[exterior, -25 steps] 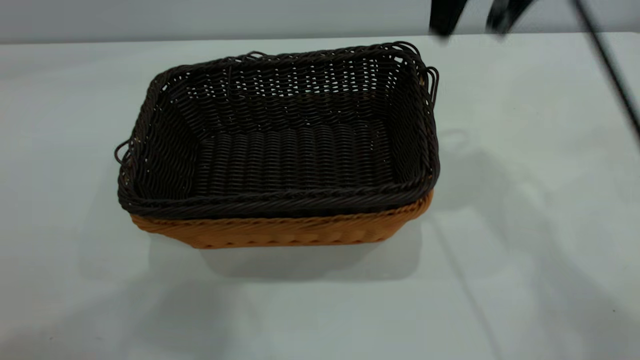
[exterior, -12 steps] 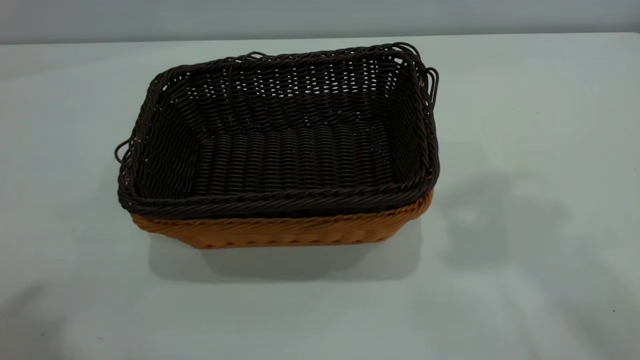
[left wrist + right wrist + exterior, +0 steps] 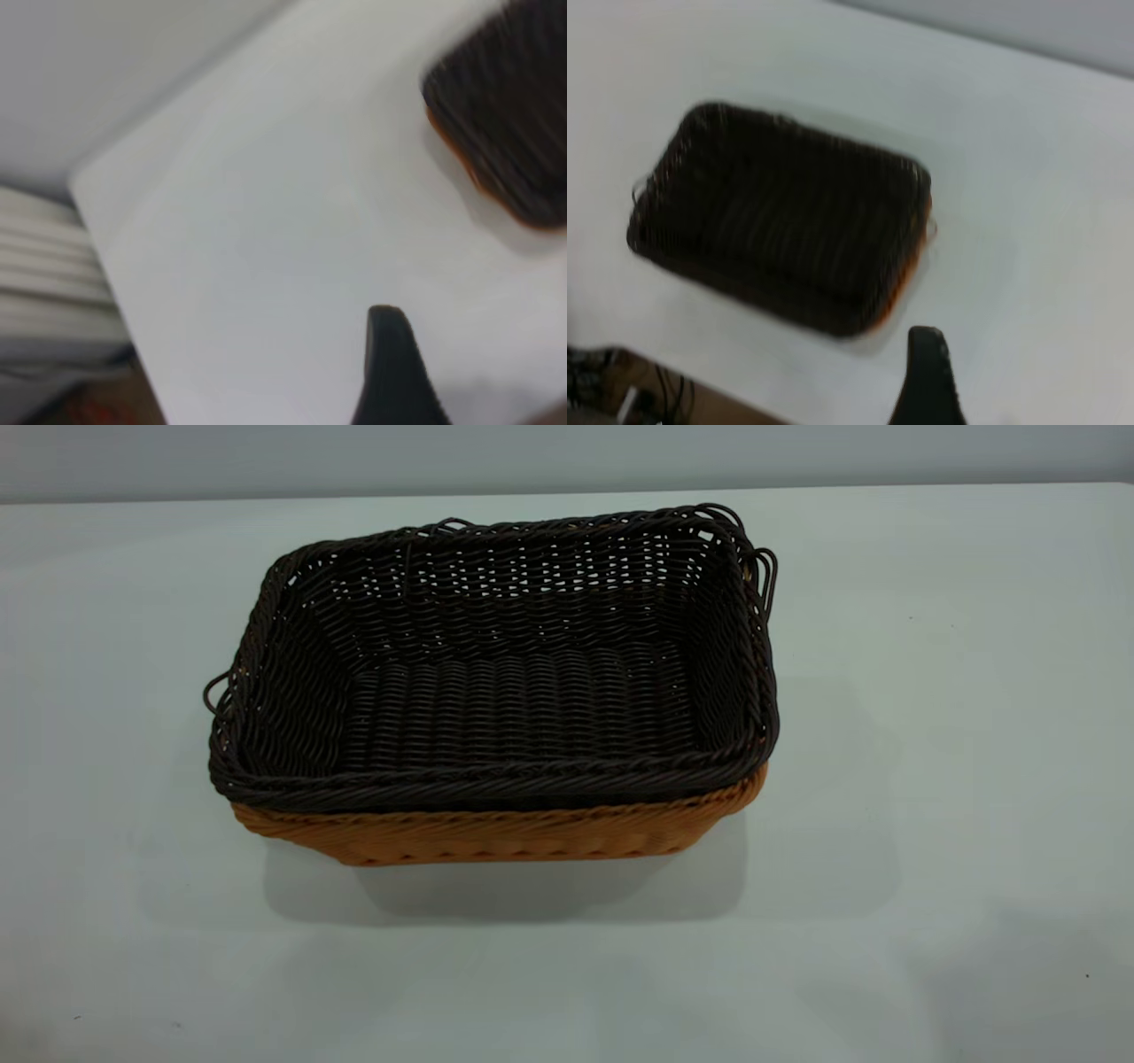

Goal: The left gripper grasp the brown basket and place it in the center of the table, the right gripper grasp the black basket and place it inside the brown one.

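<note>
Your black basket (image 3: 496, 682) sits nested inside the brown basket (image 3: 496, 837) mid-table (image 3: 930, 779); nothing seems left. Left gripper (image 3: 394, 372) and right gripper (image 3: 926, 381) hang apart; finger state unreadable.

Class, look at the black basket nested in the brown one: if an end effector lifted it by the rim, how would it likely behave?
The black basket is open wicker weave with light showing through, so probably light for its size. Its thick braided rim suggests it holds shape, flexing slightly. It sits snugly inside the brown basket, so the latter might drag along.
</note>
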Tool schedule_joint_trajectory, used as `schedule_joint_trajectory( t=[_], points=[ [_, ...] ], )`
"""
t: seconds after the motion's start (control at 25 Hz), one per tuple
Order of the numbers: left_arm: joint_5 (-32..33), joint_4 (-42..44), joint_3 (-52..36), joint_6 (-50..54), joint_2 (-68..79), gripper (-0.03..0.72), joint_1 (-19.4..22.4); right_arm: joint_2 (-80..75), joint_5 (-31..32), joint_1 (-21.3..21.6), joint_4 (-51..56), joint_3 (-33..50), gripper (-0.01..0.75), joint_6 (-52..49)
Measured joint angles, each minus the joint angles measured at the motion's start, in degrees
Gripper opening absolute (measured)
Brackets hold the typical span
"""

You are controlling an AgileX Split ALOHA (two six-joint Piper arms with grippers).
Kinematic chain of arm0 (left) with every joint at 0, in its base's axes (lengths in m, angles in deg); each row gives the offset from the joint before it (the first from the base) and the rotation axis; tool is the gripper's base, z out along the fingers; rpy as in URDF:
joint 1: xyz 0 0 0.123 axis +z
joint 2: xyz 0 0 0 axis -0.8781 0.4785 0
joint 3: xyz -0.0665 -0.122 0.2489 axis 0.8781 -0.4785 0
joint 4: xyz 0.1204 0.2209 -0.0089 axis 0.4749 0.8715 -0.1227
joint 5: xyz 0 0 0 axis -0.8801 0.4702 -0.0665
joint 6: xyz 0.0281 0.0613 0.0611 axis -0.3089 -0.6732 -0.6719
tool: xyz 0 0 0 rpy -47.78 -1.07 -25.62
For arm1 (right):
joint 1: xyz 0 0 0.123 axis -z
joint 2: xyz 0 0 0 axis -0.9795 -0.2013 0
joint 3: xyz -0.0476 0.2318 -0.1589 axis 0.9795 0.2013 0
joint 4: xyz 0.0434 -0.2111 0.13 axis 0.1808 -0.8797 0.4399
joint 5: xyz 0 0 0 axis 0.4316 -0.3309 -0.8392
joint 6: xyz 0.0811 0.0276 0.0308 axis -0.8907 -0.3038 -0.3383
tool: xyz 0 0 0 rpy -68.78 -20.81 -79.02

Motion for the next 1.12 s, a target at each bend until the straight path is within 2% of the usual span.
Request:
schedule_joint_trajectory(
  t=[0.32, 0.52, 0.64, 0.92, 1.12],
  points=[
    [0.0, -4.0, -14.7, 7.3, -4.3, 0.421, 0.0, 17.0, -0.1, 0.0, -3.1, 26.9, 0.465, -0.5],
    [0.0, -8.9, -21.2, 8.6, -5.9, 0.421, 0.0, 26.1, -4.8, 0.0, -4.6, 43.2, 0.465, -2.3],
    [0.0, -11.4, -25.4, 8.7, -6.9, 0.421, 0.0, 30.5, -6.8, 0.0, -5.2, 49.9, 0.465, -2.7],
    [-0.4, -17.0, -34.2, 8.8, -9.5, 0.421, 0.0, 34.4, -9.2, 0.0, -5.8, 51.7, 0.465, -2.8],
    [-6.4, -17.5, -35.1, 8.8, -13.9, 0.421, 0.0, 34.5, -9.2, 0.0, -5.8, 51.7, 0.465, -2.8]
  ],
)
